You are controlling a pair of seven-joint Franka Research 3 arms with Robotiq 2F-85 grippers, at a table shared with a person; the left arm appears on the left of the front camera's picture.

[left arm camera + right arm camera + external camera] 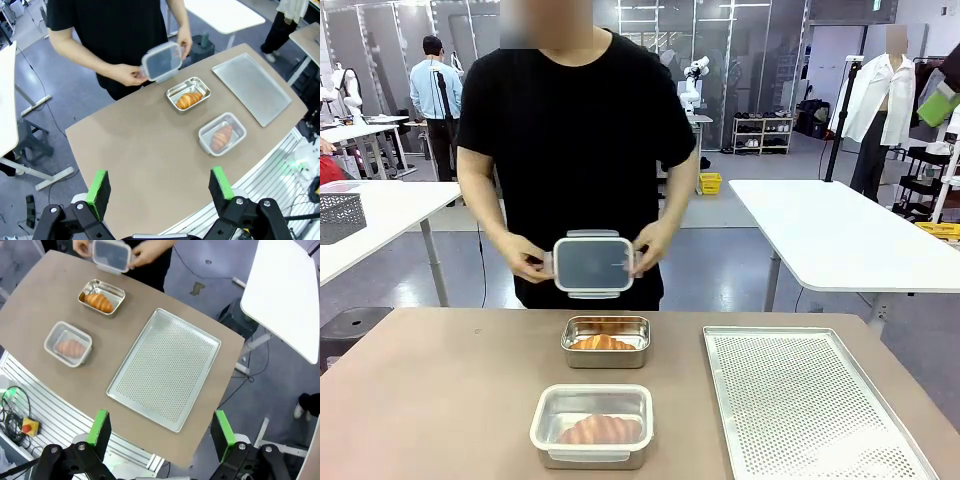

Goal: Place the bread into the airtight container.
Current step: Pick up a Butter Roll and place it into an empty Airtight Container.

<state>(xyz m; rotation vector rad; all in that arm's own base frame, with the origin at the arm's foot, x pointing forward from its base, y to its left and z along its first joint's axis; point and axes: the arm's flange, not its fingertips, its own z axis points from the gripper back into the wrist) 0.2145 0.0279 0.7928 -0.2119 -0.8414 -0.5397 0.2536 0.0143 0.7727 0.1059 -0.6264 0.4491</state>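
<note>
Well, front view: a person stands at twelve o'clock across the brown table (pixel 440 390), both hands on a clear lid (pixel 593 265) held upright above the far edge.
Far container (pixel 606 341): bare metal box near the table's far edge, open, with a golden bread roll (pixel 602 343) lying inside it.
Near container (pixel 592 425): at six o'clock from the far one, a little apart, with a pale rim; a second roll (pixel 601 430) shows through what looks like a lid already on, though I cannot be sure.
Tray (pixel 800 400): perforated metal sheet at three o'clock of both boxes, bare.

Left wrist view: left gripper (pixel 160 187) hangs high over the near table edge, green pads wide apart, nothing between them.
Bread here: orange roll (pixel 189 100) in the open box (pixel 188 93) at one o'clock of the pads; the person's hand (pixel 125 75) steadies the lid (pixel 161 61) beyond it.

Right wrist view: right gripper (pixel 160 429) also spread wide and empty, high over the tray (pixel 165 367).
Bread here: roll (pixel 99 302) in the open box (pixel 101 296) at eleven o'clock, the near box (pixel 68 344) at ten.

Handling, my guess: the roll looks light, soft and flaky, easily crushed; take it gently across its thick middle, not the tapered tips.
Boxes, my guess: stiff, smooth metal, likely to slide if nudged.
</note>
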